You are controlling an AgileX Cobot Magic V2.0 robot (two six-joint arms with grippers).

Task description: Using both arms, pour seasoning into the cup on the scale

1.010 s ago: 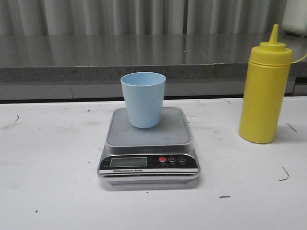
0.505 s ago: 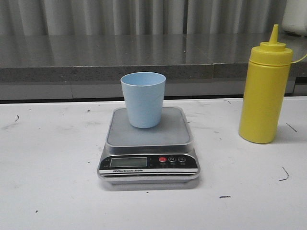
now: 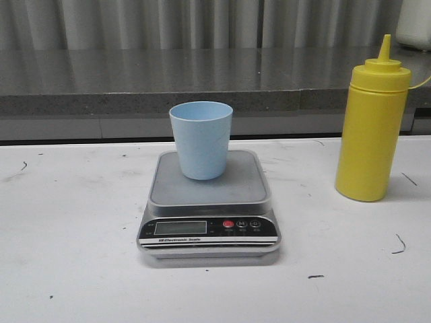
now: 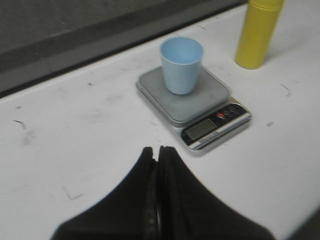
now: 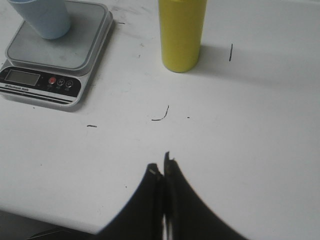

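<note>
The small light-blue tapered plastic cup (image 3: 201, 140) stands upright on the square grey steel platform of the flat digital kitchen scale (image 3: 209, 202), toward the platform's rear half; the scale's black front panel faces the camera in the front view, with its LCD display (image 3: 180, 227) at left and a red button (image 3: 228, 225) beside two dark buttons at right. The scale rests on the white desk (image 3: 74, 222), roughly at its centre.

The tall opaque yellow plastic squeeze bottle (image 3: 372, 121) with a cone nozzle cap stands upright on the desk to the right of the scale, well apart from it and touching nothing else; it is about twice as tall as the cup.

Neither arm appears in the front view. In the left wrist view the left gripper (image 4: 158, 152) hangs above bare desk near the scale's front — its black fingers are pressed together and hold nothing. In the right wrist view the right gripper (image 5: 163, 167) hangs above bare desk in front of the bottle, well apart from it; its fingers are likewise pressed together and empty. Short dark marks are scattered over the desk surface.
</note>
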